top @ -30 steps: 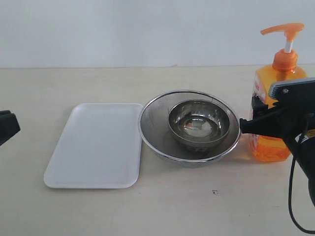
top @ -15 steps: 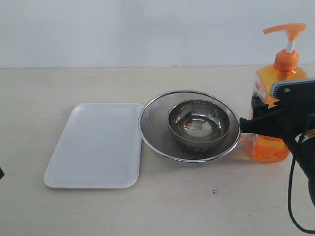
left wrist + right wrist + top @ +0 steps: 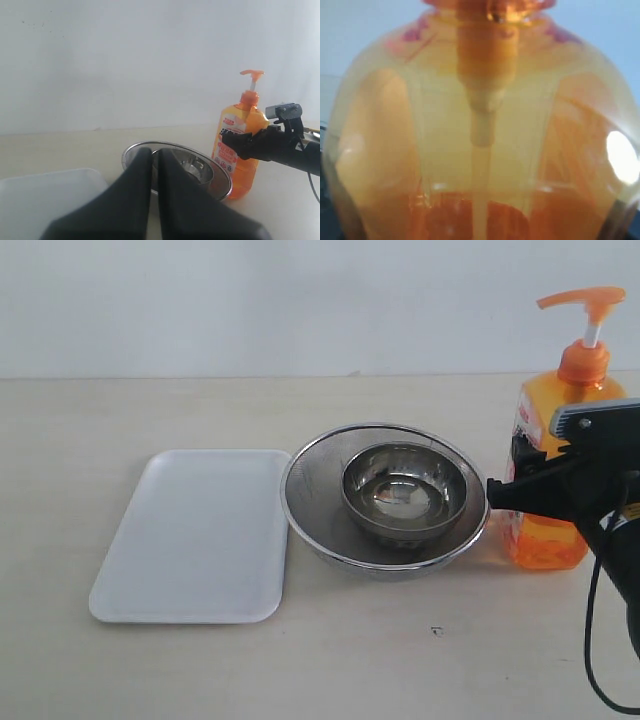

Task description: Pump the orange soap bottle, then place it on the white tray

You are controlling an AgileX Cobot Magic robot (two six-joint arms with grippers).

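The orange soap bottle (image 3: 545, 535) stands on the table at the far right, its orange pump head (image 3: 590, 300) raised on the white stem. My right gripper (image 3: 510, 472) is shut on the bottle's body, one black finger on each side. In the right wrist view the translucent bottle (image 3: 480, 125) fills the picture. The white tray (image 3: 195, 535) lies flat on the left with nothing on it. My left gripper (image 3: 155, 152) is shut on nothing, well away from the bottle (image 3: 239, 150), and is out of the exterior view.
Between the tray and the bottle sits a wide steel bowl (image 3: 310, 510) with a smaller steel bowl (image 3: 405, 490) inside it. Its rim nearly touches the bottle. The right arm's black cable (image 3: 592, 640) hangs at the table's right edge.
The left gripper, seen at the exterior view's left edge a second ago, has gone out of that view. The bottle's pump head has shifted slightly to the right.
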